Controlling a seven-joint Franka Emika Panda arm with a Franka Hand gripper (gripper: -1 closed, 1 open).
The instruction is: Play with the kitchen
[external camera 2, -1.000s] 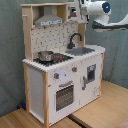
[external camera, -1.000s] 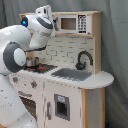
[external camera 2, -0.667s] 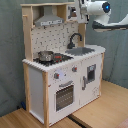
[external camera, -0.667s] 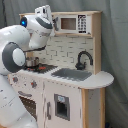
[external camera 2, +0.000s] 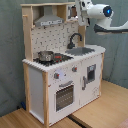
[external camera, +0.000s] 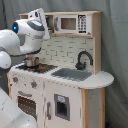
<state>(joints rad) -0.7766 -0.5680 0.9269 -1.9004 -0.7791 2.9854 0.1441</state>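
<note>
The kitchen (external camera: 65,90) is a tall white and light-wood toy unit, seen in both exterior views. On its stove stands a small metal pot (external camera: 31,61) (external camera 2: 46,55). A black faucet (external camera: 84,59) (external camera 2: 75,39) curves over the sink (external camera: 72,74) (external camera 2: 82,50). The grey hood (external camera 2: 49,19) hangs over the stove, and the oven door (external camera 2: 65,95) is shut below the knobs (external camera 2: 57,75). My gripper (external camera 2: 80,20) (external camera: 46,30) hovers high up at the kitchen's top shelf, above the counter and touching nothing I can make out.
The kitchen stands on a wooden table (external camera 2: 105,107) before a grey curtain (external camera 2: 117,60). A microwave panel (external camera: 70,23) fills the right part of the top shelf. My white arm's bulky links (external camera: 12,50) crowd the first exterior view's left, close to the stove side.
</note>
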